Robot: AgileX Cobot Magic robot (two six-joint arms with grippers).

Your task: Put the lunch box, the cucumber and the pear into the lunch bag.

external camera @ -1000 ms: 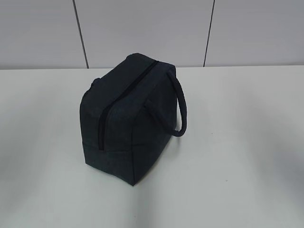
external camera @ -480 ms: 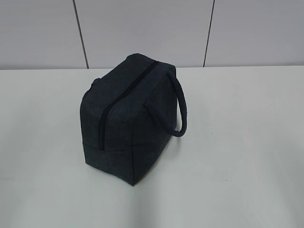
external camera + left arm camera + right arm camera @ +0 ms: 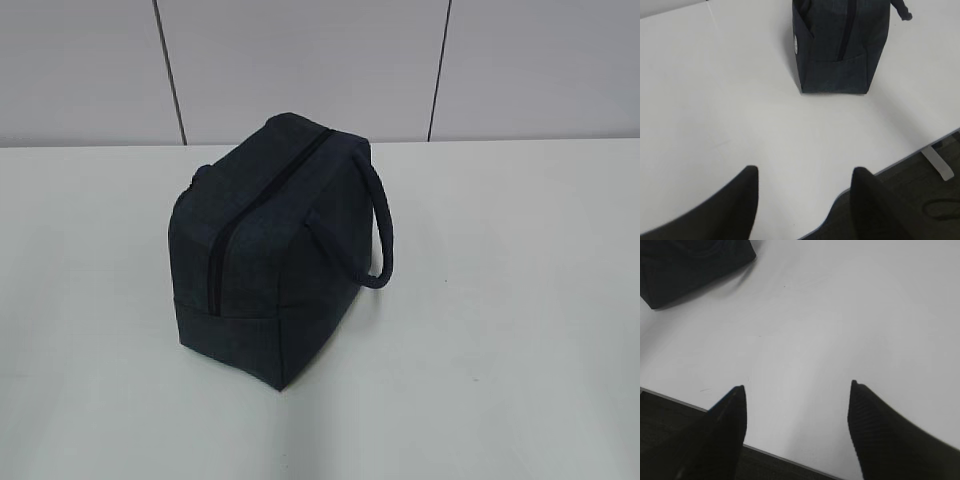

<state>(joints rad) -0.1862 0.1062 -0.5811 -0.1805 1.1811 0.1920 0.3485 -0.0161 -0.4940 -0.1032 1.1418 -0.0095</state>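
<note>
- The left pincer (image 3: 805, 172) hangs with its two dark fingers (image 3: 742, 200) spread apart and nothing between them; only bare white table (image 3: 715, 100) shows in the gap.
- The near edge of the table runs just under the right-hand finger of this pincer, with dark floor below it.
- Ahead of the left pincer and slightly to its right, well apart from the fingertips, stands the lunch bag (image 3: 840, 55), upright on the table, its narrow end panel facing the pincer.
- A dark zipper line (image 3: 844, 30) runs down the middle of that end panel, and it appears closed.
- The right pincer (image 3: 797, 387) likewise holds its ribbed fingers spread wide, gripping nothing, above the table's edge.
- Far ahead and to the left of the right pincer, a corner of the lunch bag sits at the top of that wrist view, clear of the fingers.
- In the exterior view the lunch bag rests alone near the middle of the table, turned at an angle, with its zipper running along the top ridge and down the near end.
- A padded loop handle (image 3: 383, 225) arches out from the bag's right side.
- Neither pincer shows in the exterior view.
- Behind the table stands a pale wall (image 3: 300, 60) with dark vertical seams.
- The lunch box, the cucumber and the pear are not visible in any view.
</note>
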